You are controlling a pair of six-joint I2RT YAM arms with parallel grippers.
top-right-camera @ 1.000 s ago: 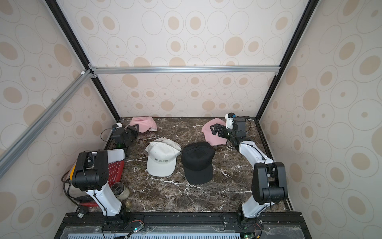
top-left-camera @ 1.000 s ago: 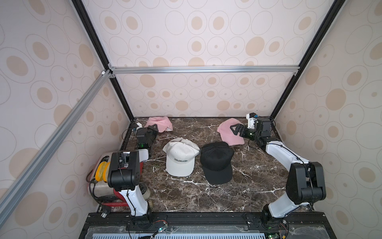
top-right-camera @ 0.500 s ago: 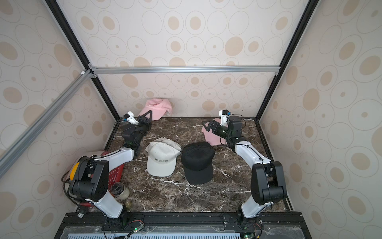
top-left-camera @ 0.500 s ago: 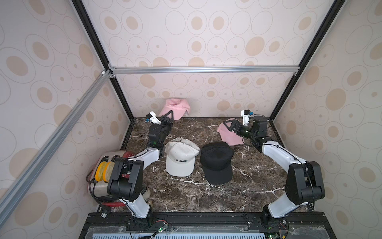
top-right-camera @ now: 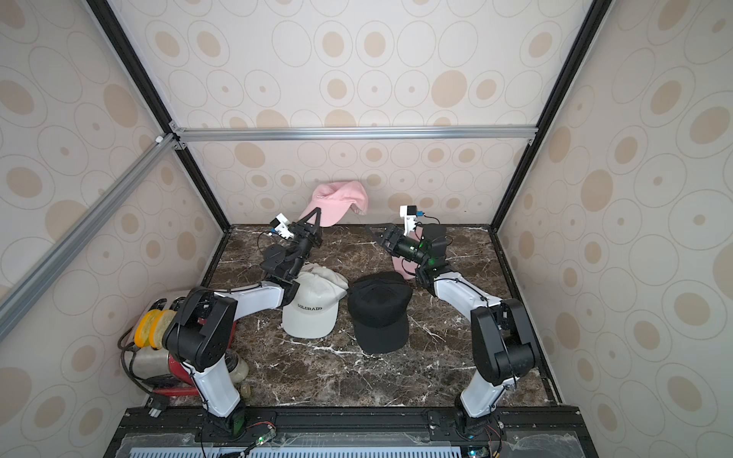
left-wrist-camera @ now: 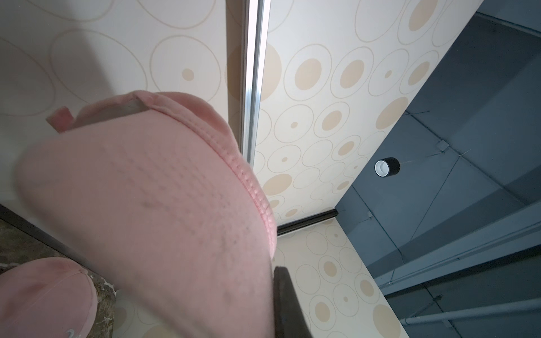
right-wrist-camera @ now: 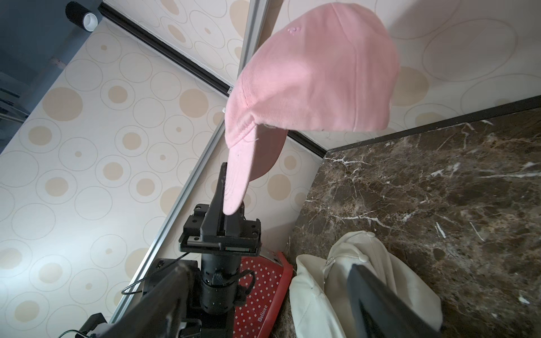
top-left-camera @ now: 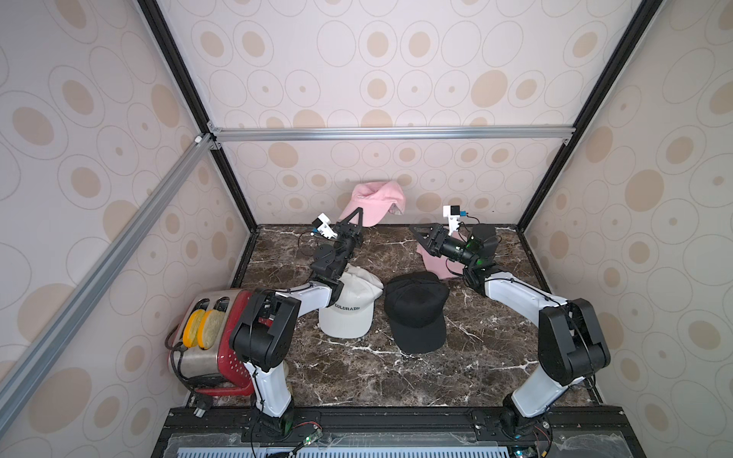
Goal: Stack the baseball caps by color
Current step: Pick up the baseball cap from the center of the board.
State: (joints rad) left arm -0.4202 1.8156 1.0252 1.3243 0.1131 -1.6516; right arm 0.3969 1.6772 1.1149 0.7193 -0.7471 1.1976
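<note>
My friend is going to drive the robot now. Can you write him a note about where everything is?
The left gripper is shut on the brim of the lifted pink cap, holding it in the air.
The right gripper is open, by the other pink cap lying on the table.
Done: the white caps and black caps look piled mid-table.
Left to do: put the lifted pink cap on the other one.

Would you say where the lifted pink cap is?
In a top view, the lifted pink cap is held aloft by the left gripper, before the back wall.
</note>
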